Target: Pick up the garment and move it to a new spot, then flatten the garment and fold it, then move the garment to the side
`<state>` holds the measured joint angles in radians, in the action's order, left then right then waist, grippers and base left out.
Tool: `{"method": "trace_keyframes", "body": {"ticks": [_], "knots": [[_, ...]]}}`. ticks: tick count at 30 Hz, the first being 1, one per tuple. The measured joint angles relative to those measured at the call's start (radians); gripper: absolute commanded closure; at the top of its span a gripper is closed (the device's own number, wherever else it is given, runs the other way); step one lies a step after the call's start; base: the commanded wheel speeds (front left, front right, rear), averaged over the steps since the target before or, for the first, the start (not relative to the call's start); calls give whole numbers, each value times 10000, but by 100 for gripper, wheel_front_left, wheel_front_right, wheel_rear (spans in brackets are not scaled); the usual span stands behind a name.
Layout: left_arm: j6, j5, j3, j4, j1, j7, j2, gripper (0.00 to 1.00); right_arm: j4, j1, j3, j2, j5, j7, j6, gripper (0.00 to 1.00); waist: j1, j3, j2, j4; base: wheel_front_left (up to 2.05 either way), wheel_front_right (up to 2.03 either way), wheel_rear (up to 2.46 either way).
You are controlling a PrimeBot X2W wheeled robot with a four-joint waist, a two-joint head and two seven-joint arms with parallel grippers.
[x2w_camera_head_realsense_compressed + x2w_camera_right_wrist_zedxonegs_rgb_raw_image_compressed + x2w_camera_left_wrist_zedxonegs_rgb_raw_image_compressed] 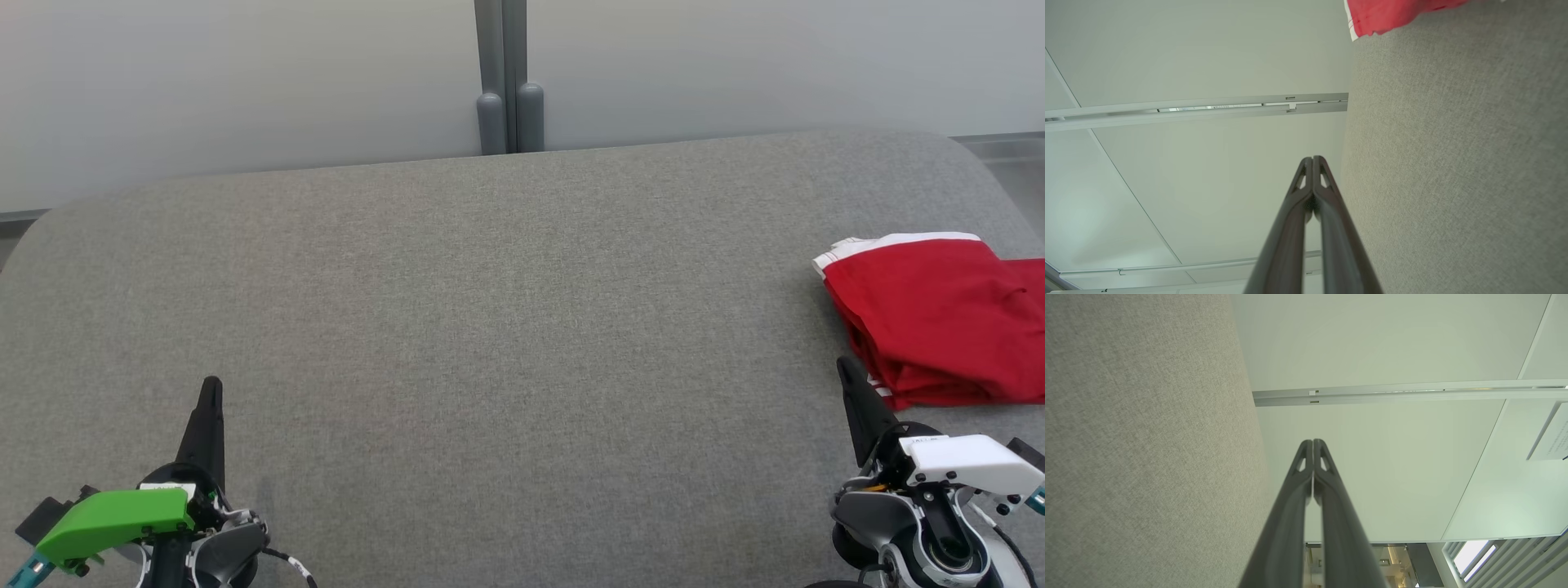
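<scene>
We note the red garment (939,322), white-trimmed and folded, lying at the right edge of the grey worktop (506,327). Left end effector (211,385): fingers pressed together, empty, over the near left of the worktop. Right end effector (846,367): fingers together, empty, just beside the garment's near corner, not touching it.

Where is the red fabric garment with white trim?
Head view: the red white-trimmed garment lies on the grey fabric surface, far right, just beyond the right gripper.
</scene>
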<state>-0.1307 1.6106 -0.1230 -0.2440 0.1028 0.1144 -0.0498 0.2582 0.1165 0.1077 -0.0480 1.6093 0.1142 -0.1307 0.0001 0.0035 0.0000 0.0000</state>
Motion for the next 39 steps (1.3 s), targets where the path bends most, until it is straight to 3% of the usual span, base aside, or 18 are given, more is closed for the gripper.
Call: {"method": "trace_keyframes", "body": {"ticks": [39], "knots": [[0,2,-4,4,2,0,4,100,0,1,-2,0,0,0,0,100,0,0,1,0,0,0,0]]}}
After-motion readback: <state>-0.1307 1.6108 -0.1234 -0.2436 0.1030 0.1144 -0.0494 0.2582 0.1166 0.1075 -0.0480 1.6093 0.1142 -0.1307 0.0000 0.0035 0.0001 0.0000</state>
